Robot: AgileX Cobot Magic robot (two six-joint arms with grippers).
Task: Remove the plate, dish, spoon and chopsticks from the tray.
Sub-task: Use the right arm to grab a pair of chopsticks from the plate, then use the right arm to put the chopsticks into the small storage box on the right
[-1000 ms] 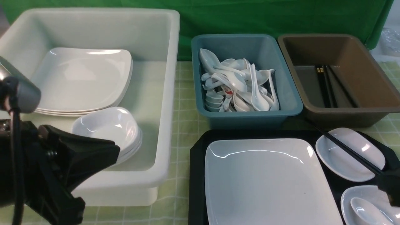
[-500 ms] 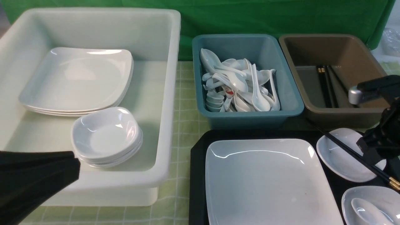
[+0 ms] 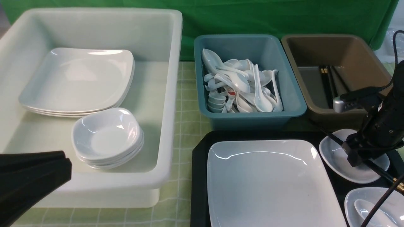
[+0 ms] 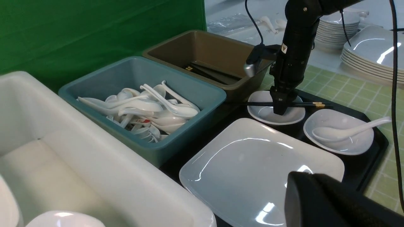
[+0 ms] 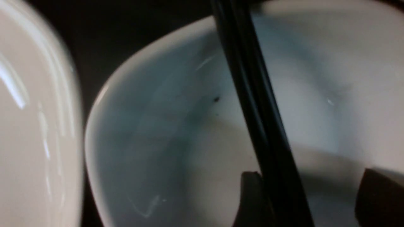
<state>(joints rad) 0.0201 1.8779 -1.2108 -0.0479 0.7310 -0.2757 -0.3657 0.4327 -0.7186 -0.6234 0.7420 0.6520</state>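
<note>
tray: 1, black tray (image 3: 198,176) in front of the teal and brown tubs
plate: 1 plate (image 3: 268,186) flat on the tray, left part
dishes on tray: 2, far dish (image 3: 334,157) and near dish (image 3: 352,201), both right of the plate
spoon: 1 spoon (image 3: 364,209) lying in the near dish
chopsticks: 1 pair, chopsticks (image 5: 252,94) lying across the far dish, gold-banded ends toward the tray's right edge
white tub: 1 white tub (image 3: 170,94) with 1 plate stack (image 3: 79,78), 3 rims showing, and 1 small-dish stack (image 3: 105,135), count unclear
teal tub: 1 teal tub (image 3: 293,104), spoon heap (image 3: 240,85), too tangled to count
brown tub: 1 brown tub (image 3: 369,63), a few black sticks (image 3: 328,85) inside
right gripper: right gripper (image 3: 356,157) down over the far dish, fingers (image 5: 251,201) spread apart with the chopsticks between them, close against 1 finger, nothing clamped
left gripper: left gripper (image 3: 63,167) closed, holds nothing visible, high over the front of the white tub
change: 1 s ago the right gripper sat at the tray's right edge by the near dish, now it is over the far dish; the left arm rose a little; tableware unmoved
</note>
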